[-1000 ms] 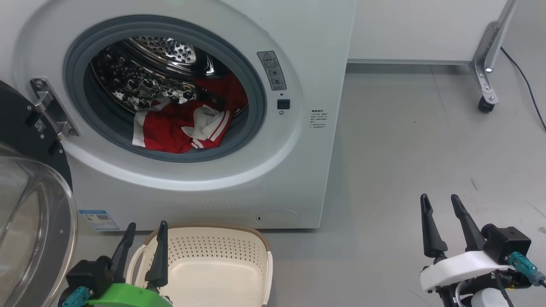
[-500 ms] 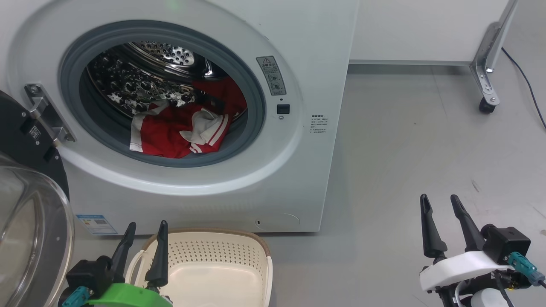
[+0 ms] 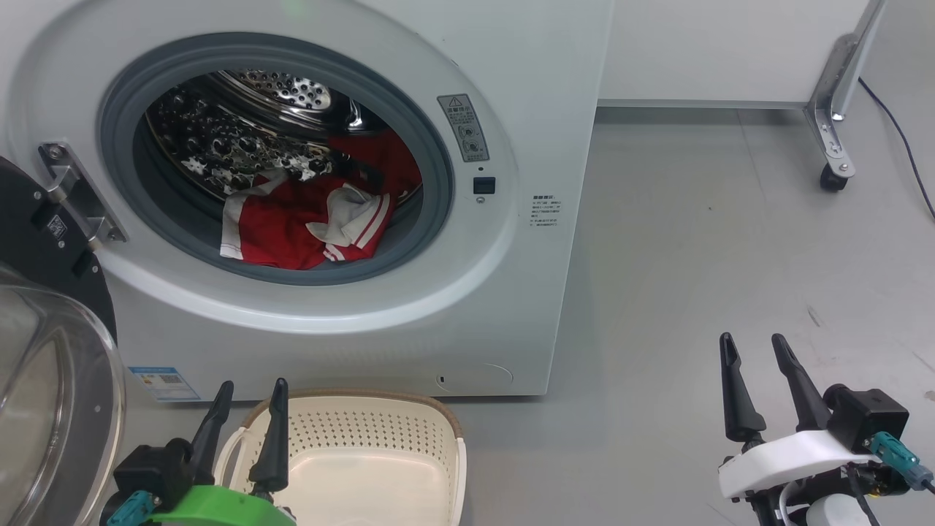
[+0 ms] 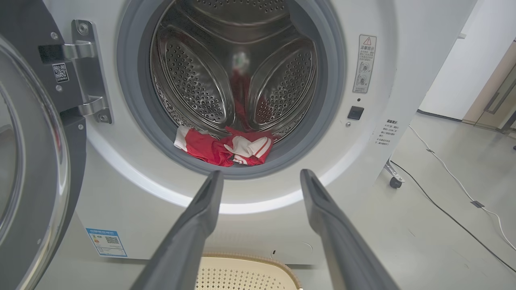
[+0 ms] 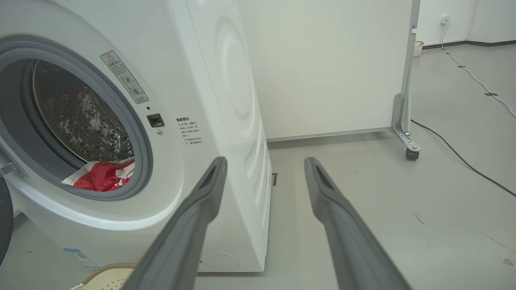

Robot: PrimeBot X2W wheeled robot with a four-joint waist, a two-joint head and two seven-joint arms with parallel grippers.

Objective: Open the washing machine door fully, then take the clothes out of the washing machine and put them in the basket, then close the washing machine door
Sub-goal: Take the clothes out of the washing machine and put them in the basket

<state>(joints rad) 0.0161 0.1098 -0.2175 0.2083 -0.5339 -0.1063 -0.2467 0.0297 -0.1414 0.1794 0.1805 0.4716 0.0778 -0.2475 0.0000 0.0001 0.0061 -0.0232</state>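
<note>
The white washing machine (image 3: 409,321) (image 4: 137,201) (image 5: 225,80) has its mouth uncovered. Its door (image 3: 44,380) (image 4: 28,161), black-rimmed with a bulging glass window, is swung out at the left. Red and white clothes (image 3: 307,226) (image 4: 225,147) (image 5: 102,177) lie at the bottom front of the steel drum. The cream basket (image 3: 365,424) (image 4: 242,274) (image 5: 107,276) stands on the floor in front of the machine. My left gripper (image 3: 248,391) (image 4: 260,177) hangs open above the basket's left rim, holding nothing. My right gripper (image 3: 752,343) (image 5: 264,163) stands open and unladen over the floor, right of the machine.
A white panel on a metal leg with a caster (image 3: 833,175) (image 5: 409,151) stands behind, to the right. Cables (image 4: 451,181) (image 5: 459,157) run across the grey floor. Open floor (image 3: 694,256) lies right of the machine.
The head view has shifted slightly, so the machine sits a little lower and further left. Both grippers stay open in the same spots. The clothes have not moved.
</note>
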